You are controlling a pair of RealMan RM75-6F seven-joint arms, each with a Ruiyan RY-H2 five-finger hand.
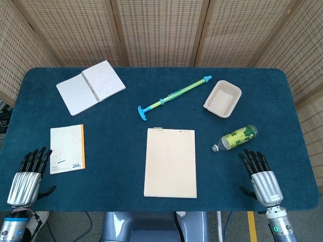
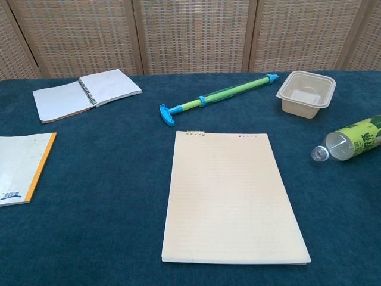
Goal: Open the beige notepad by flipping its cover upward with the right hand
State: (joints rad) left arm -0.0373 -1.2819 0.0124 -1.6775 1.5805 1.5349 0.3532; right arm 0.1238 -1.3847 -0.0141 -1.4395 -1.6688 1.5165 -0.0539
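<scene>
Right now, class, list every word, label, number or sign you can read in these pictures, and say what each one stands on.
Nothing can be read for certain.
Bottle: green label with printing, too blurred to read.
Orange-edged booklet: a small blue mark near its lower corner, too small to read.
Beige notepad: faint ruled lines and small dots at the top edge, no words.
Open spiral notebook: faint marks, unreadable.

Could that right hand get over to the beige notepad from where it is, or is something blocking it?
Probably yes. The right hand sits open near the table's front edge, with only bare blue cloth between it and the notepad. The bottle lies further back, out of that path.
</scene>
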